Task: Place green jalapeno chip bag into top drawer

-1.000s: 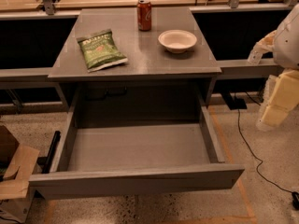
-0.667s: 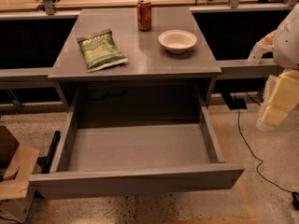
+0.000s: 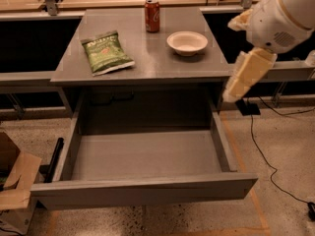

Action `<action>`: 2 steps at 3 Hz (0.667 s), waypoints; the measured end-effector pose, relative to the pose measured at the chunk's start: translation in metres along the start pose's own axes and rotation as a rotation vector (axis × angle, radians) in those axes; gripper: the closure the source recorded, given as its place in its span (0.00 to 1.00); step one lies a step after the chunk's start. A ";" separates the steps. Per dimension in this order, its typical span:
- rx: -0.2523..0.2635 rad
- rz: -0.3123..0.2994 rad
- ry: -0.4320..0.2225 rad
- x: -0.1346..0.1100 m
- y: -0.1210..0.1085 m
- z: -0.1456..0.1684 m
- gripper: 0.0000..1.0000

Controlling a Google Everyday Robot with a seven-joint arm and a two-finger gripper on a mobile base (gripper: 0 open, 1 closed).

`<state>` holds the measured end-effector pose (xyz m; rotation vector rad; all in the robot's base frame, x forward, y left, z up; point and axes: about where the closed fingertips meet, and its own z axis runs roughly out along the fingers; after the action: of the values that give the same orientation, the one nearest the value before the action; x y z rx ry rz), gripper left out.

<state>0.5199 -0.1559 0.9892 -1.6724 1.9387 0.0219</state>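
Observation:
The green jalapeno chip bag (image 3: pixel 106 52) lies flat on the left part of the grey desk top (image 3: pixel 147 58). The top drawer (image 3: pixel 142 191) is pulled wide open below the desk, and its grey interior holds nothing. My gripper (image 3: pixel 231 93) hangs pointing down at the right edge of the desk, above the drawer's right rear corner. It is well to the right of the bag and holds nothing that I can see. The white arm (image 3: pixel 285 18) is above it at the upper right.
A red soda can (image 3: pixel 152 15) stands at the back of the desk top and a white bowl (image 3: pixel 187 42) sits to its right. A cardboard box (image 3: pixel 15 186) is on the floor at left. Black cables (image 3: pixel 261 146) run over the floor at right.
My arm and gripper have moved left and up, from beside the desk toward its right edge. The bag, can, bowl and drawer have not moved.

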 end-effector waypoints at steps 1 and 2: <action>-0.027 -0.040 -0.134 -0.046 -0.034 0.044 0.00; -0.071 -0.059 -0.184 -0.088 -0.062 0.094 0.00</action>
<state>0.6195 -0.0549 0.9697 -1.7083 1.7702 0.2169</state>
